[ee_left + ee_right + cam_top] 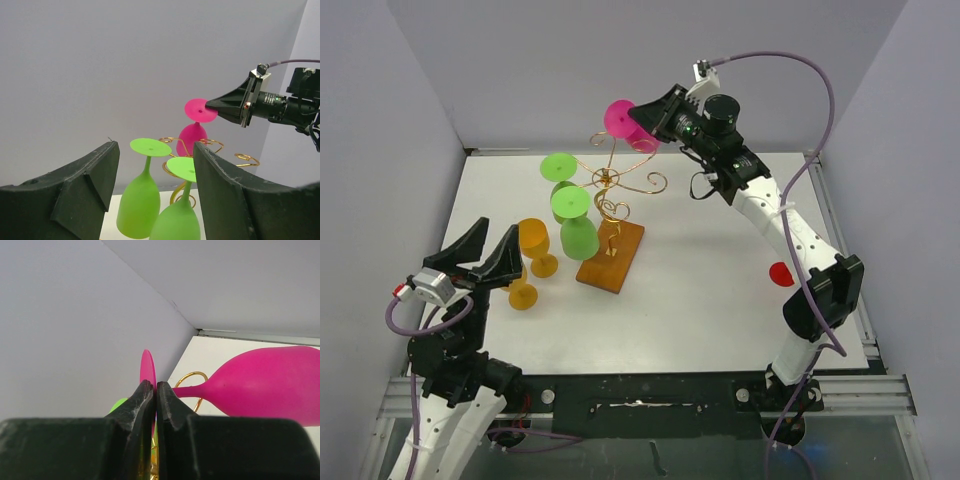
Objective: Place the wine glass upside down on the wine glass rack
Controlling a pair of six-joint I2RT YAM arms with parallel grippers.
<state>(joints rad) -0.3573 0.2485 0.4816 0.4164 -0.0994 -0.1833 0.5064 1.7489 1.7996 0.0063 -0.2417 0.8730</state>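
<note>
Jaws of my right gripper (154,387) are squeezing together on the thin foot disc of the pink wine glass (265,382), pinching it edge-on. On the left wrist feed I am seeing the glass inverted: foot uppermost, bowl mouth pointing down, its long axis running close to upright and leaning a little. It is sitting at the far side of the wine glass rack (610,182), with the bowl dipping in among the gold scroll arms and the foot riding above them. I am not making out whether the stem is seated in a scroll. Two green glasses (570,203) are hanging upside down on the rack's left side, and two orange glasses (535,245) are standing just left of the rack's wooden base (611,260) on the table (720,300). My left gripper (496,232) is hovering near the orange glasses with its jaws spread wide, gripping nothing.
</note>
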